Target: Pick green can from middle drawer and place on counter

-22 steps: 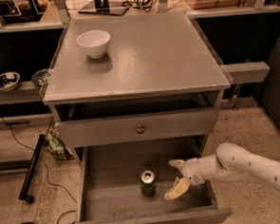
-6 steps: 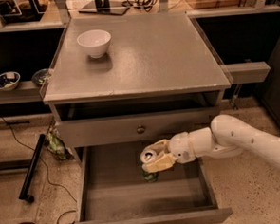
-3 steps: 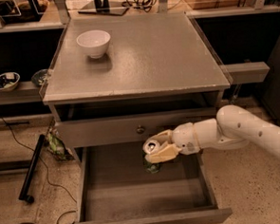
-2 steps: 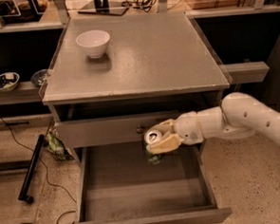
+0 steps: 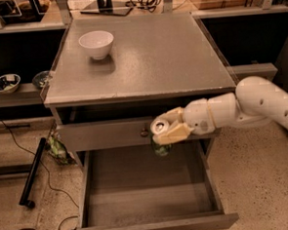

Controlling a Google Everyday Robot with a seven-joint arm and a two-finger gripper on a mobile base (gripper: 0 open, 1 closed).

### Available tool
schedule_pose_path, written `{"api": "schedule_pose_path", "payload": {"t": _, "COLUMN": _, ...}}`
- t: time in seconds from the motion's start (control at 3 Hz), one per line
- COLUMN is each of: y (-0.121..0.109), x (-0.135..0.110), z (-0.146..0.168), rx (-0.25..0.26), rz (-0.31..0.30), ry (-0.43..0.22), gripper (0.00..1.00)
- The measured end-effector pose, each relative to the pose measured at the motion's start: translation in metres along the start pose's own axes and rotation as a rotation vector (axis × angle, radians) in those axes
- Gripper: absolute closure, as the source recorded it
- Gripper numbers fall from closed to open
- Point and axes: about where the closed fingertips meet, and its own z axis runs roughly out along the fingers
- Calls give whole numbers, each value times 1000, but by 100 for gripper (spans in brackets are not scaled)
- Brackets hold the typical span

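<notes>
white bowl seen upright, rear left | small dish set on left shelf | black bar laid on floor

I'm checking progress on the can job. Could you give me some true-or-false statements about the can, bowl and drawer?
The green can rests on the middle drawer floor. False: the gripper holds it in its jaws above the open drawer, level with the upper drawer front.
The white bowl stands on the counter. True.
The middle drawer is pulled open. True.
The can sits in the bowl. False: it is in the gripper, apart from the bowl.
</notes>
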Motion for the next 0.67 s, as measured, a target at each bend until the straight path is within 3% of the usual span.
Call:
{"api": "schedule_pose_path", "payload": {"t": 0.33, "y": -5, "x": -13, "z": -13, "rx": 26, "rz": -5, "ry": 3, "gripper": 100}}
{"api": "schedule_pose_path", "payload": {"t": 0.67, "y": -10, "x": -43, "z": -38, "rx": 72, "rz": -25, "ry": 19, "gripper": 100}}
